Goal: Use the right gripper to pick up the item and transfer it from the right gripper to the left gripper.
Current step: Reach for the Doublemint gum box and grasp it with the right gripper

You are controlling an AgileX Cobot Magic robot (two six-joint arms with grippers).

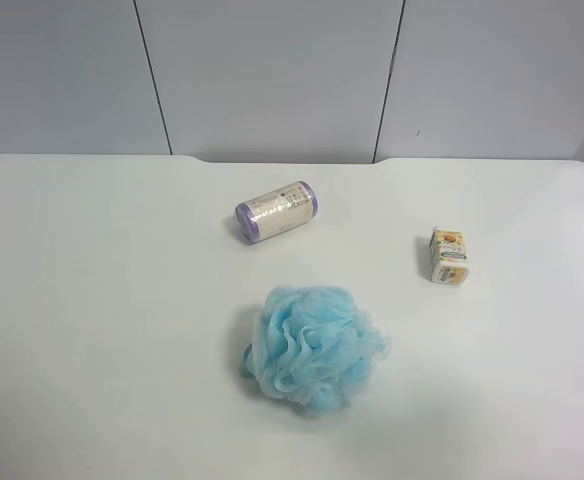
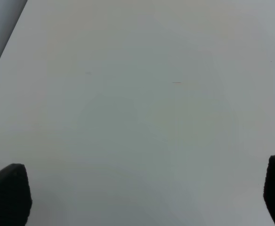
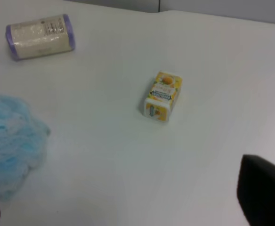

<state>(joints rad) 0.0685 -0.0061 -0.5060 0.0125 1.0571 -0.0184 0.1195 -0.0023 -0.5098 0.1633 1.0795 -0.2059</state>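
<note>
The item, a small white box with an orange fruit picture (image 1: 449,255), lies on the white table at the right of the exterior high view. It also shows in the right wrist view (image 3: 162,95), well ahead of my right gripper (image 3: 128,207). The right fingertips (image 3: 262,193) show only at the frame's corners, spread wide and empty. In the left wrist view my left gripper (image 2: 142,197) is open over bare table, its fingertips (image 2: 8,193) wide apart and empty. Neither arm shows in the exterior high view.
A cream cylinder with purple ends (image 1: 277,211) lies at the table's middle back, also in the right wrist view (image 3: 40,36). A blue mesh bath sponge (image 1: 315,346) sits in front of it, also in the right wrist view (image 3: 10,141). Grey wall panels (image 1: 272,70) stand behind the table.
</note>
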